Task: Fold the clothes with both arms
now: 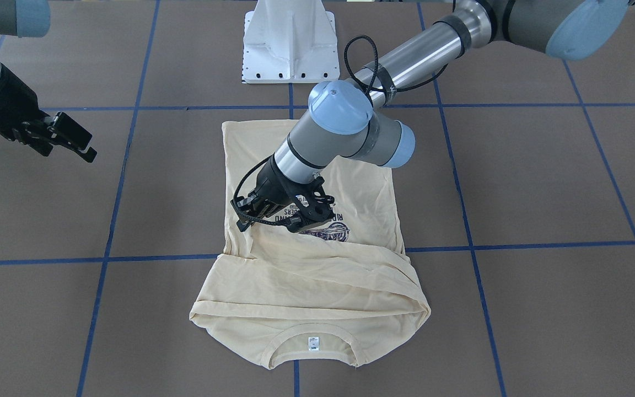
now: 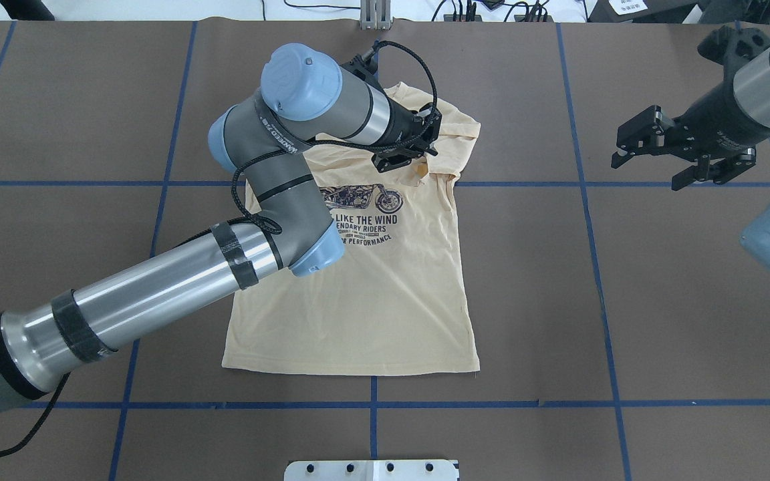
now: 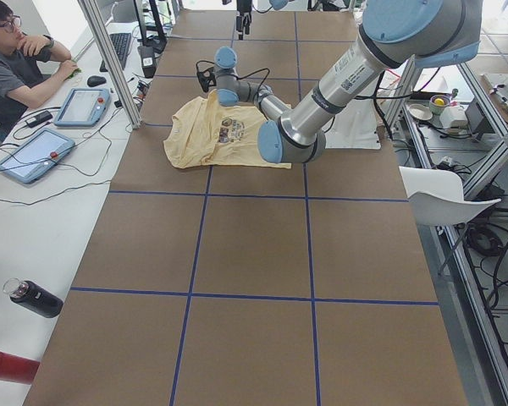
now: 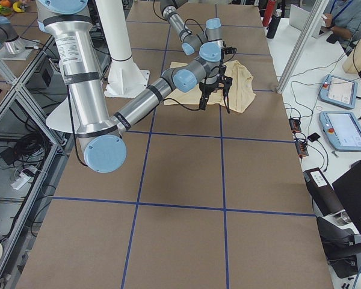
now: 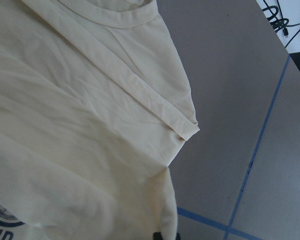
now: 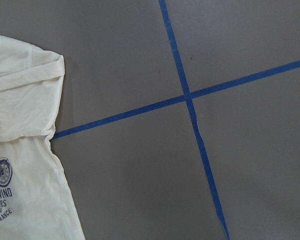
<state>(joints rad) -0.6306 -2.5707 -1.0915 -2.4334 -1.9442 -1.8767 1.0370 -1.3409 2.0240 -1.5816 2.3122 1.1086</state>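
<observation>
In the front-facing view, the shirt lies face up on the table. Its hem is toward the pedestal base and its collar is at the opposite end. Both sleeves are folded across the chest, which narrows the garment to a rectangle, probably in preparation for a lengthwise fold. The left gripper sits low over the print, toward the shirt's left side edge. This view does not show how its jaws stand. The right gripper hangs well clear of the same edge with its jaws spread and nothing between them, most likely parked so that it does not disturb the cloth. In the overhead view, the left arm reaches diagonally over the shirt body. A small pucker of fabric rises under its gripper near the folded sleeve. This suggests a pinch, and the jaws are clenched on the cloth. In the exterior left and right views, the shirt lies at the far half of the table, one gripper is low over it and the other is raised beside it. In the left wrist view, cloth fills most of the frame, with the collar at the top and a folded sleeve end beside bare table. A dark sliver at the lower edge meets the shirt's border, where the gripper holds it. In the right wrist view, only the shirt's edge and crossing tape lines appear, so this gripper stands off to the side of the cloth.
</observation>
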